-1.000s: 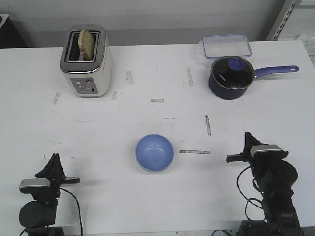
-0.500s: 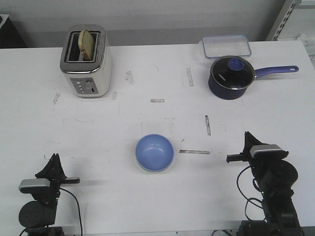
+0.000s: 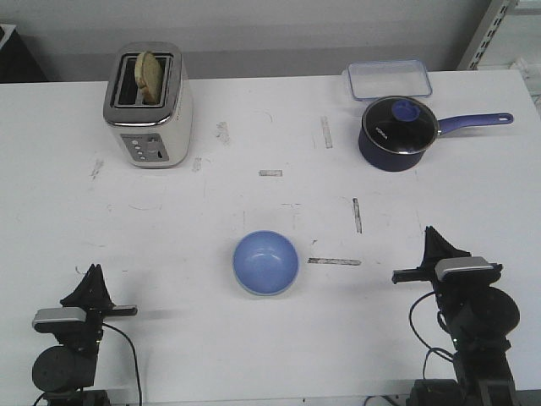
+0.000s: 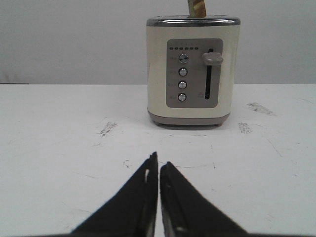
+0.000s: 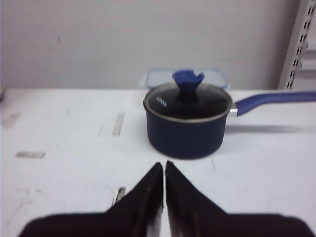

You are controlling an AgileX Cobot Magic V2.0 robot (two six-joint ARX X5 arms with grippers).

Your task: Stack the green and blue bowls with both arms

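Observation:
The blue bowl (image 3: 265, 262) sits upright near the middle of the white table (image 3: 254, 127), towards the near side. A thin pale edge shows round its near rim, and I cannot tell what it is. No separate green bowl is in view. My left gripper (image 3: 95, 275) is at the near left, shut and empty, far left of the bowl. My right gripper (image 3: 433, 235) is at the near right, shut and empty, to the right of the bowl. The left wrist view shows the left gripper (image 4: 158, 160) shut over bare table. The right wrist view shows the right gripper (image 5: 164, 165) shut.
A cream toaster (image 3: 148, 106) with a slice of bread stands at the back left and shows in the left wrist view (image 4: 192, 69). A dark blue lidded saucepan (image 3: 397, 134) and a clear container (image 3: 389, 79) stand at the back right. The saucepan shows in the right wrist view (image 5: 186, 123).
My right arm has shifted slightly right and towards the near edge. The bowl and the left arm have not moved.

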